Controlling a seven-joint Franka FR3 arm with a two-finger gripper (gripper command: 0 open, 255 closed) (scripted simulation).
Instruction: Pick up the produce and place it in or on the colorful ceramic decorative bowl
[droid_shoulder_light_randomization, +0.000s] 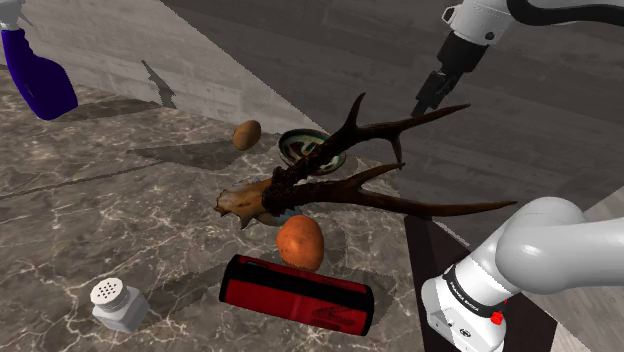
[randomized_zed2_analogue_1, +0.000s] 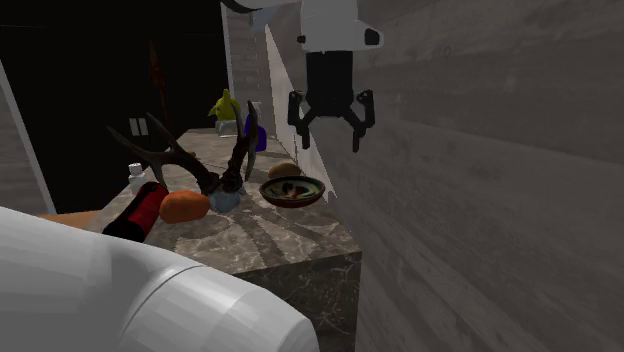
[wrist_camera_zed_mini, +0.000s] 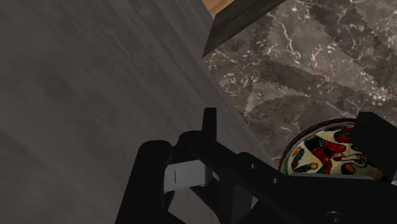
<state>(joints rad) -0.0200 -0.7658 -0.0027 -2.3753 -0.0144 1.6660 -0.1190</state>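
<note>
Produce lay on the marble desk (droid_shoulder_light_randomization: 90, 200) in two pieces, and I could not tell which one the task meant. A small brown potato (droid_shoulder_light_randomization: 246, 134) lay just beside the colourful bowl (droid_shoulder_light_randomization: 303, 142), on the bowl's left in the shoulder view. A bigger orange tuber (droid_shoulder_light_randomization: 300, 242) lay near the bowl but apart from it, on the side toward the shoulder camera.

The white arm (droid_shoulder_light_randomization: 540, 245) rose from its stand, and its forearm showed high above the bowl, to the bowl's right in the shoulder view. The black jaws pointed down, well above the bowl, and touched nothing. In the second exterior view they hung nearly over the bowl. They stood wide apart with nothing between them.

The bowl stood on the desk, and its inside showed a cream ground painted with red and green shapes. A dark antler (droid_shoulder_light_randomization: 345, 165) lay between the bowl and the orange tuber, and one of its branches crossed in front of the bowl.

The brown potato was oval. In the shoulder view its long axis leaned from lower left to upper right, with the upper end on the bowl's side. The orange tuber was only a little longer than wide, and its long axis ran roughly toward the bowl.
</note>
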